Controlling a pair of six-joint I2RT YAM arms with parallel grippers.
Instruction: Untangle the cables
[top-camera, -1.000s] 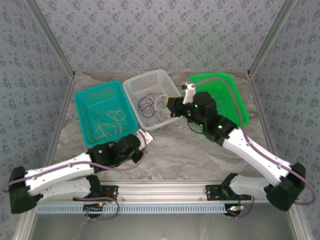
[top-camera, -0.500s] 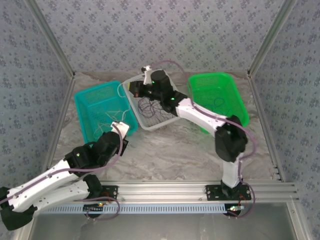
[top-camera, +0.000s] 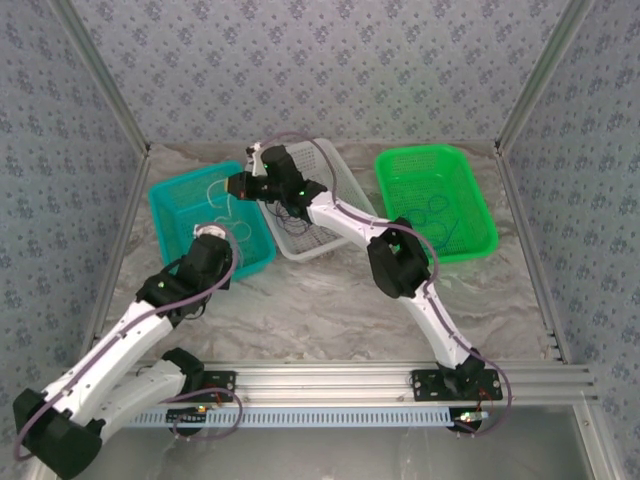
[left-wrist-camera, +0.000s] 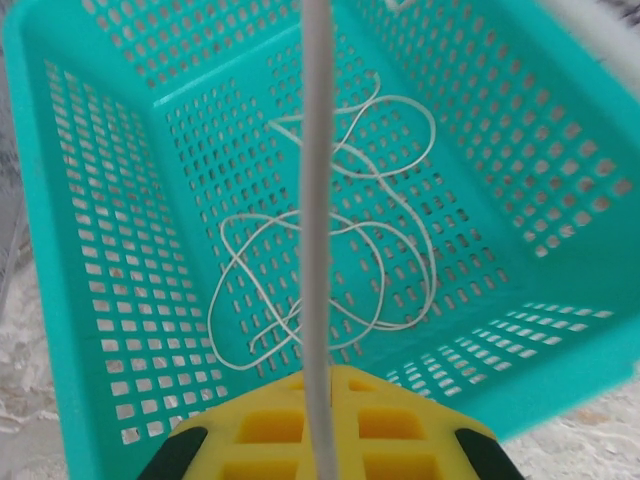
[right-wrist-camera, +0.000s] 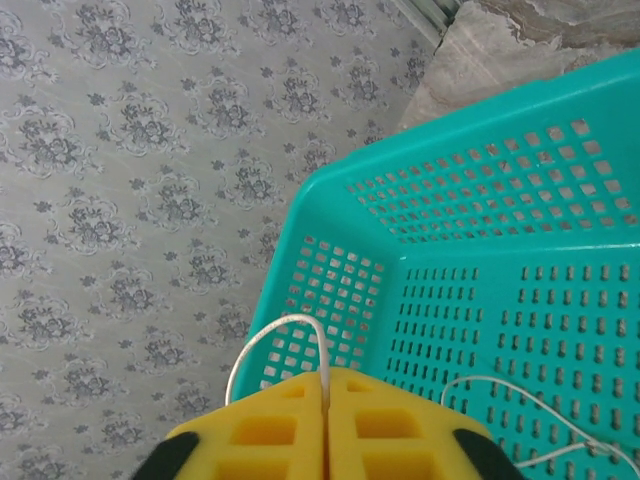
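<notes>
Both left claw (left-wrist-camera: 318, 392) and right claw (right-wrist-camera: 327, 388) pinch whitish cable (left-wrist-camera: 316, 200) above teal basket (left-wrist-camera: 60, 300).

No text, label, brand, number or sign is showing legibly in any of the views — nothing here is reading as lettering or a mark.
</notes>
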